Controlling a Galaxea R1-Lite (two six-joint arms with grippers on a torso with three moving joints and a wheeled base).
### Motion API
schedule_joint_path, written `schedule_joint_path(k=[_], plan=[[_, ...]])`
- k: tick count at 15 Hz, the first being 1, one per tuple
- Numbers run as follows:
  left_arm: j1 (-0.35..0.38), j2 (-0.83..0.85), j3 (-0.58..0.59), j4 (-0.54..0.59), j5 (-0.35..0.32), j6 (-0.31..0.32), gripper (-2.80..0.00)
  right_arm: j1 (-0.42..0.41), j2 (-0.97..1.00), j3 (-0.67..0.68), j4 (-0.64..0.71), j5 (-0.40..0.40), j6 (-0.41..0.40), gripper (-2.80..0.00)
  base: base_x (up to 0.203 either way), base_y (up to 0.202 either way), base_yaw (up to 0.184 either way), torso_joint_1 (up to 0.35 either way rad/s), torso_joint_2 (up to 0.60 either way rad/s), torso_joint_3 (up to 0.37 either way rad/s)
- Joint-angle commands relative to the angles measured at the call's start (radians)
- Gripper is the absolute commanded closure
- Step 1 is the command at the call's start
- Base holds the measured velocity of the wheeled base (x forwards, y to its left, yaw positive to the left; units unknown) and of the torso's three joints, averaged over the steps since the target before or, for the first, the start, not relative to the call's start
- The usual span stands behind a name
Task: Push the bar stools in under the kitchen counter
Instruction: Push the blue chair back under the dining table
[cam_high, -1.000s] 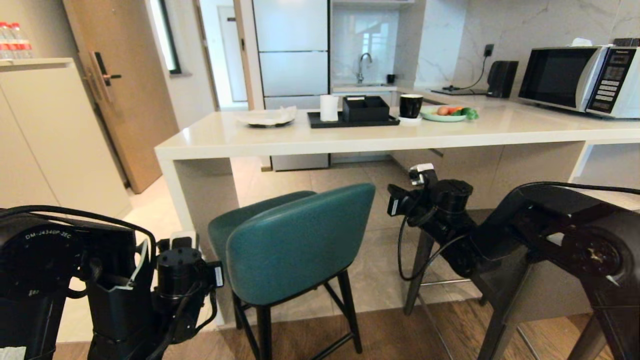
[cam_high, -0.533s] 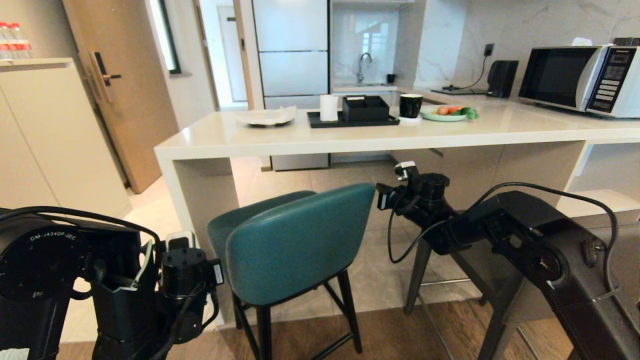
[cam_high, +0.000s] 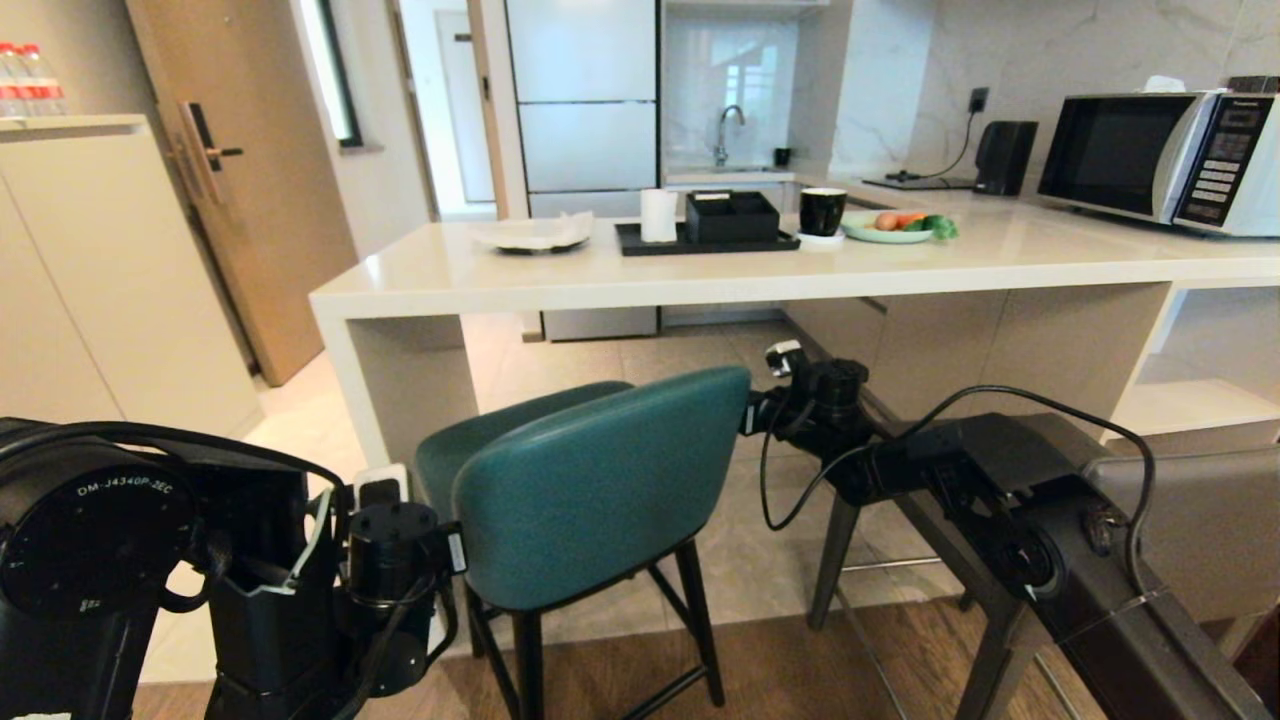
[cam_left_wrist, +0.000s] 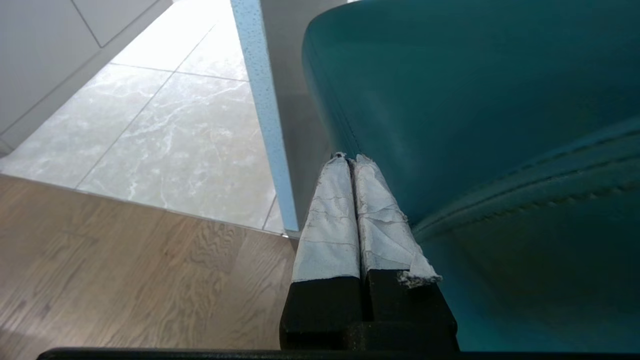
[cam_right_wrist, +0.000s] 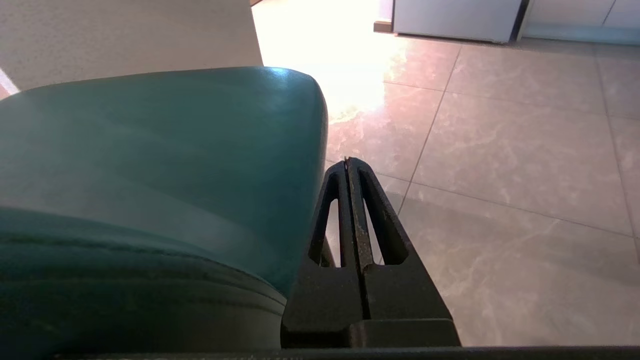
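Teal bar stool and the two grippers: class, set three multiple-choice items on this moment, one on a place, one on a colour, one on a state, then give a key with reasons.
1. Where is the teal stool?
A. in front of the kitchen counter, between the two grippers
B. lying on its side
C. on top of the counter

2. What colour is the mug on the counter?
A. red
B. black
C. yellow

3. How do the fingers of the left gripper and right gripper stand?
A. both open wide
B. one open, one shut
C. both shut

Key: 1 A, one gripper sits at each side of its back; 2 B, the mug looks black; 3 C, each wrist view shows the fingers pressed together.
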Motion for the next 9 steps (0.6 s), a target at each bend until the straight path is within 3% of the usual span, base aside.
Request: schedule_joint_path(k=[1, 6, 9], plan=[[-0.007, 0.002, 0.001, -0.009, 0.004, -0.002, 0.00, 0.017, -0.004, -0.003, -0.007, 0.016, 0.000, 0.00, 0.000, 0.000, 0.000, 0.000, 0.00, 0.000], [0.001, -0.015, 0.011, -0.009, 0.020, -0.009, 0.00, 0.070, -0.033, 0.025, -0.054, 0.028, 0.002, 0.00, 0.000, 0.000, 0.000, 0.000, 0.00, 0.000], [0.018, -0.050, 0.024, -0.009, 0.021, -0.007, 0.00, 0.091, -0.108, 0.187, -0.135, 0.030, 0.001, 0.00, 0.000, 0.000, 0.000, 0.000, 0.00, 0.000]])
